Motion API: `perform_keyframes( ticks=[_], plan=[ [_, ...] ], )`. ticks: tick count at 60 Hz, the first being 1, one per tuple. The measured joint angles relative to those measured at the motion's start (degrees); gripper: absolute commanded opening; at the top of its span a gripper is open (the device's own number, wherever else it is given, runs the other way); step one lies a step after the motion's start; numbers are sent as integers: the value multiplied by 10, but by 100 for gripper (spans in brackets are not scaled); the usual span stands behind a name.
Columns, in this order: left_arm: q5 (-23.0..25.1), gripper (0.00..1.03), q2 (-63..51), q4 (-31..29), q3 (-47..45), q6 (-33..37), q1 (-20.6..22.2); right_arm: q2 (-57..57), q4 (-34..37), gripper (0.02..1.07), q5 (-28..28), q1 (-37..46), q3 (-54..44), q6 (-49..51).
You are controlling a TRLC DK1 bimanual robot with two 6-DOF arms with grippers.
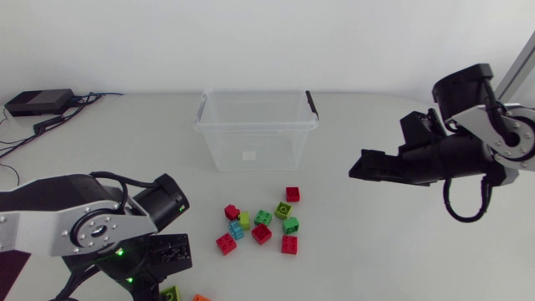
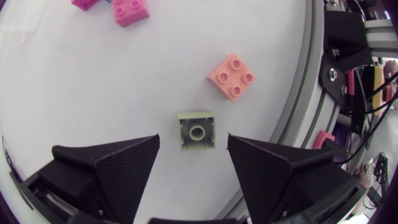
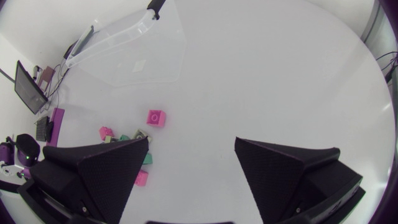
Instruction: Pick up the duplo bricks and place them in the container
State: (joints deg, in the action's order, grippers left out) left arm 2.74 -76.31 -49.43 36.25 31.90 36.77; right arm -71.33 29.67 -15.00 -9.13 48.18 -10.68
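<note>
A pale green duplo brick (image 2: 197,130), lying with its hollow side showing, sits between the fingers of my left gripper (image 2: 194,155). The gripper is open and neither finger touches the brick. In the head view this gripper (image 1: 170,280) is low at the table's front left, over the green brick (image 1: 171,293). An orange brick (image 2: 231,76) lies just to the right of it. Several red, green and blue bricks (image 1: 261,221) are scattered in front of the clear plastic container (image 1: 255,125). My right gripper (image 1: 355,170) hovers open and empty to the right of the container.
The table's front edge (image 2: 298,124) runs close beside my left gripper's finger. A black box with cables (image 1: 38,102) lies at the back left. From the right wrist, the container (image 3: 134,50) and a red brick (image 3: 156,117) lie ahead.
</note>
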Motion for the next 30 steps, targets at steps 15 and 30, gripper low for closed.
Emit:
perform_keyframes(
  ticks=[15,30],
  plan=[
    [27,26,-74,4,0,-6,-15,-97,2,102,61,-125,34,-70],
    [50,19,-81,2,4,-6,-25,-222,3,96,136,-192,112,-89]
  ],
)
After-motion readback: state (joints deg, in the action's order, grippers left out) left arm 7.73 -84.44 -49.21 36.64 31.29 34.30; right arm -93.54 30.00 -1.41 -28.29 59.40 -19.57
